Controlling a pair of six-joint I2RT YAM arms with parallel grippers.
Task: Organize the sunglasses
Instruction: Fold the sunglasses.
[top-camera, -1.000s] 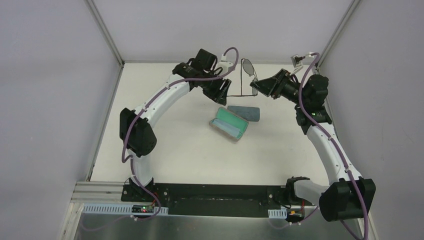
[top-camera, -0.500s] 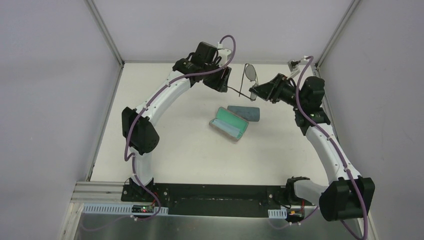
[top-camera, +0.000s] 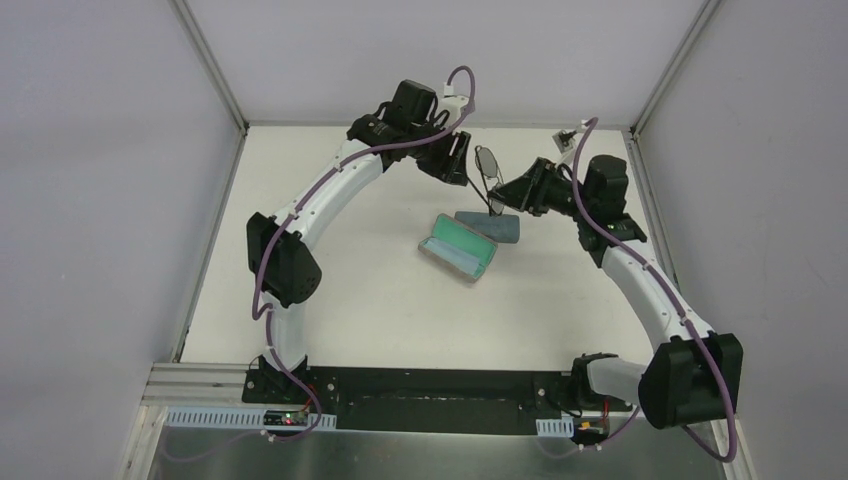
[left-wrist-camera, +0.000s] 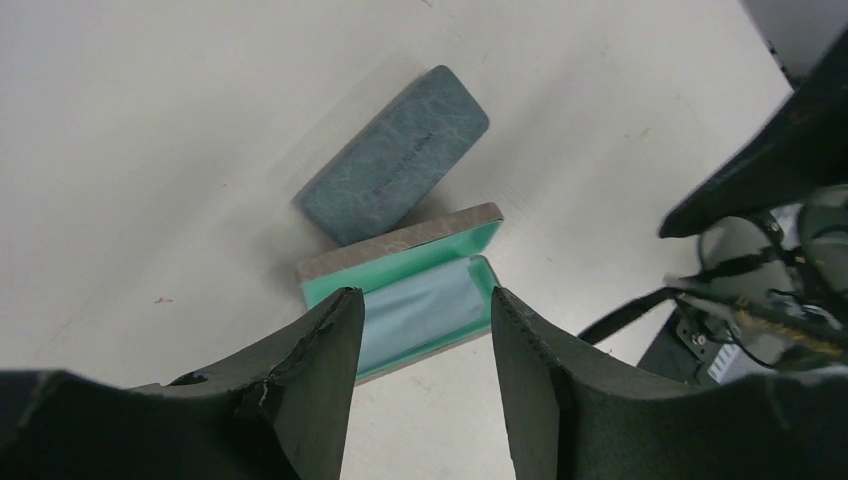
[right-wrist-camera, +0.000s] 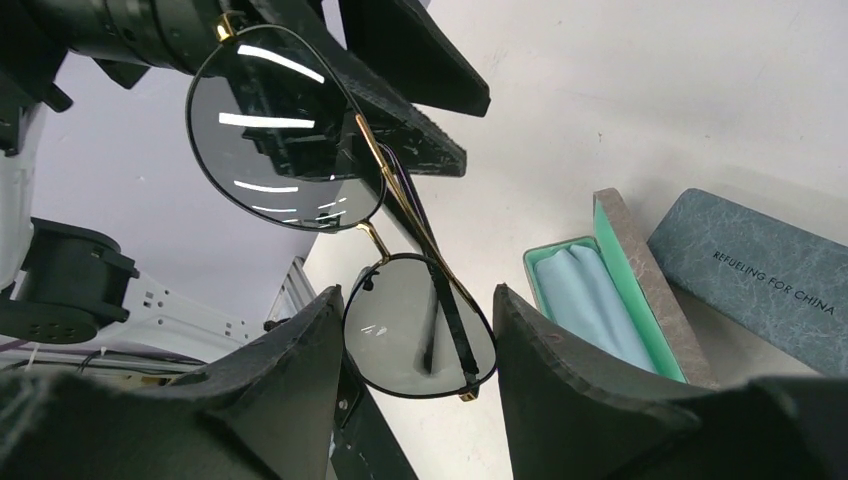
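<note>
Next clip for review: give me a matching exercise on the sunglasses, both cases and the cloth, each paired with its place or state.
1. sunglasses
2. blue-grey case
3. green-lined case
4. light blue cloth

a. shut, lying on the table
b. inside the green-lined case
c. held up by the right gripper
d. lid open

Pairs: 1-c, 2-a, 3-d, 4-b

Both my arms reach far forward, wrists angled toward each other. My left gripper (left-wrist-camera: 422, 300) hangs with fingers spread, empty. My right gripper (right-wrist-camera: 415, 295) pinches the sunglasses (right-wrist-camera: 270, 130).
</note>
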